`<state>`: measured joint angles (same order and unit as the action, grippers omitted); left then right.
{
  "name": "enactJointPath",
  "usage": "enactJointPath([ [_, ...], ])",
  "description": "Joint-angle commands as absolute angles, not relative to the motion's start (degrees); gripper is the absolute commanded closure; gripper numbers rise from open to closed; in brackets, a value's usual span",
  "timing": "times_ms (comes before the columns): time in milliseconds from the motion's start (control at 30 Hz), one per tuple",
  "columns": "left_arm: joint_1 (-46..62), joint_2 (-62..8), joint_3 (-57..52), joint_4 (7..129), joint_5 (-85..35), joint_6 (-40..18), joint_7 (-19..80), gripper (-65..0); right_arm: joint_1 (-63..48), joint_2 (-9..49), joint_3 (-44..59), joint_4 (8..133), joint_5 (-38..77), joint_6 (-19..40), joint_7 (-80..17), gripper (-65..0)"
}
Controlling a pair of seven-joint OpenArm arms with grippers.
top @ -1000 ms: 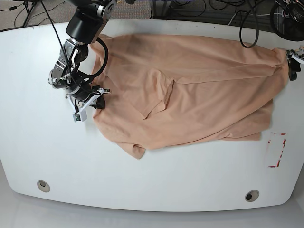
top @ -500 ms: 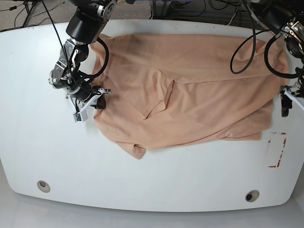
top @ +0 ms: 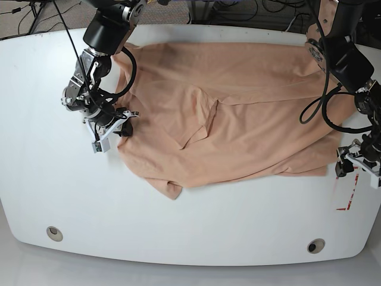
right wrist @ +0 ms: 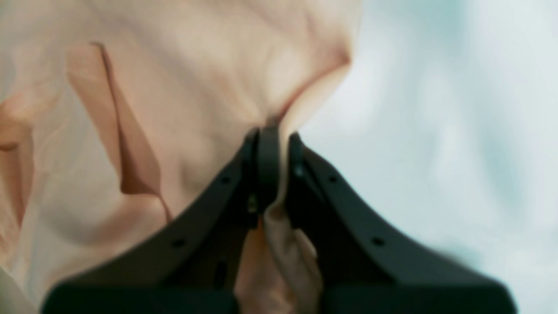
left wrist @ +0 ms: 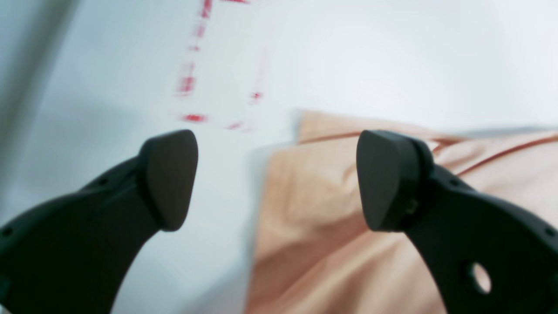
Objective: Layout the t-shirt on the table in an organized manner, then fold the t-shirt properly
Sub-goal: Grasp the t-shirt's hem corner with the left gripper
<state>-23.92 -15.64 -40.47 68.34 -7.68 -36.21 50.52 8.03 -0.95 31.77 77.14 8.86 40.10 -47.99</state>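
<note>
A: Nearest the camera in the base view sat two grey grommets [top: 54,233] by the front edge of the white table [top: 196,232], with the red tape outline [top: 347,189] beyond them at the far right end of the table.

B: And the left gripper [top: 357,162]?

A: It hung just above that red tape outline, jaws spread wide, nothing between them. The left wrist view showed its two black fingertips [left wrist: 169,179] well apart, one over bare table and the other over cloth, with the hem corner of the t-shirt [left wrist: 348,218] lying just beside the tape.

B: Where was the t-shirt [top: 232,113] itself?

A: Spread across the middle of the table, rumpled, a raised crease near its centre and one corner trailing toward the front edge.

B: The right gripper [top: 122,122]?

A: Clenched on the t-shirt's edge at the opposite end from the tape outline. The right wrist view showed a pinch of peach fabric caught between its closed fingers [right wrist: 266,165], cloth bunching out below them.

B: Further back?

A: Dark cables [top: 250,11] lay past the table's rear edge.
</note>
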Motion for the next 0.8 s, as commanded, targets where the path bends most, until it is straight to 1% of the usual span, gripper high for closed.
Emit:
enactJointPath([
  [0,-28.2,-19.0,-39.5,58.8,-5.8,-36.7,44.4,-54.2,8.7,-0.6,31.7,77.7,8.0,40.0,-48.7,-2.5],
  [233,-30.9,-22.1,-34.8,40.8,-5.1,-36.7,33.9,-54.2,8.6,-0.5,31.7,77.7,8.0,40.0,-48.7,-2.5],
  [367,-32.2,-22.3,-33.1,34.7,-5.1,-36.7,30.9,-54.2,8.5,-0.5,31.7,77.7,8.0,40.0,-48.7,-2.5],
  [567,-32.7,-21.9,-30.8,31.7,-5.2,-36.8,30.1,-54.2,8.5,-0.5,31.7,77.7,8.0,40.0,-48.7,-2.5],
  [667,-32.7,-20.1,-30.1,31.7,-5.3,-36.8,30.2,-53.9,8.5,-0.5,31.7,77.7,8.0,40.0,-48.7,-2.5],
  [700,-32.6,-19.6,-30.1,31.7,-5.1,-36.9,30.3,-52.9,8.5,-0.5,31.7,77.7,8.0,40.0,-48.7,-2.5],
  [767,-32.6,-19.0,-30.1,31.7,-5.0,-36.9,30.3,-48.2,8.5,-0.5,31.7,77.7,8.0,40.0,-48.6,-2.5],
])
